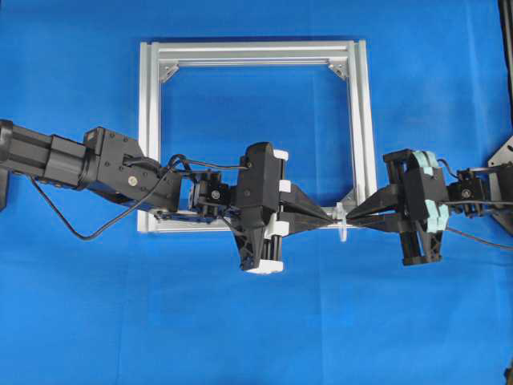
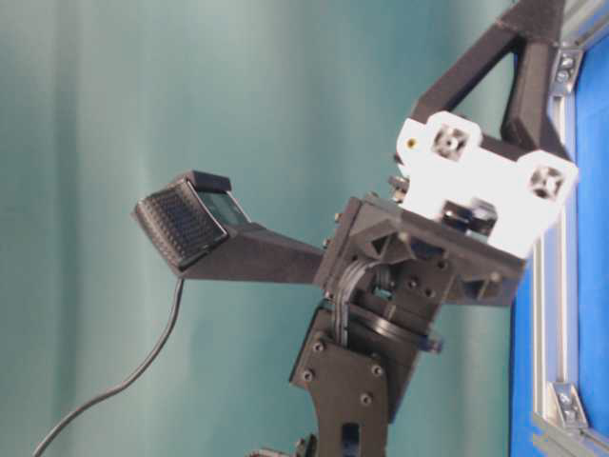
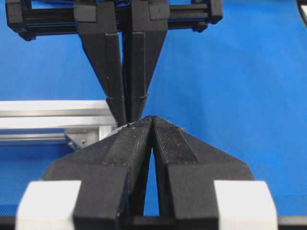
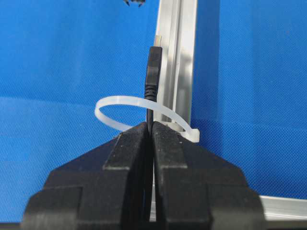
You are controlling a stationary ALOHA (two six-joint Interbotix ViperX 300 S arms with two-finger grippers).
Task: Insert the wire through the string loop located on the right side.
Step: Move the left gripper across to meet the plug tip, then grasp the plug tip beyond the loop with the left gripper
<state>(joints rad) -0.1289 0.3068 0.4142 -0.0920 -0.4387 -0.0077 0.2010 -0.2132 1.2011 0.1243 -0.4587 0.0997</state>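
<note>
My right gripper [image 4: 150, 125] is shut on the wire [image 4: 152, 72], a thin black cable whose slim plug with a metal tip sticks out past the fingertips. The string loop [image 4: 115, 101], a white translucent band, circles the wire just above the fingertips, and the plug stands beyond it. In the overhead view the loop [image 1: 343, 231] sits at the frame's near right corner, between my right gripper [image 1: 353, 216] and my left gripper [image 1: 329, 218]. My left gripper [image 3: 151, 119] is shut tip to tip with nothing seen in it, facing the right gripper's fingers [image 3: 108, 72].
The square silver aluminium frame [image 1: 252, 53] lies flat on the blue cloth, and its near rail [image 4: 177, 48] runs just beside the plug. The left arm reaches across the frame's near left corner. A black stand [image 1: 505, 160] sits at the right edge.
</note>
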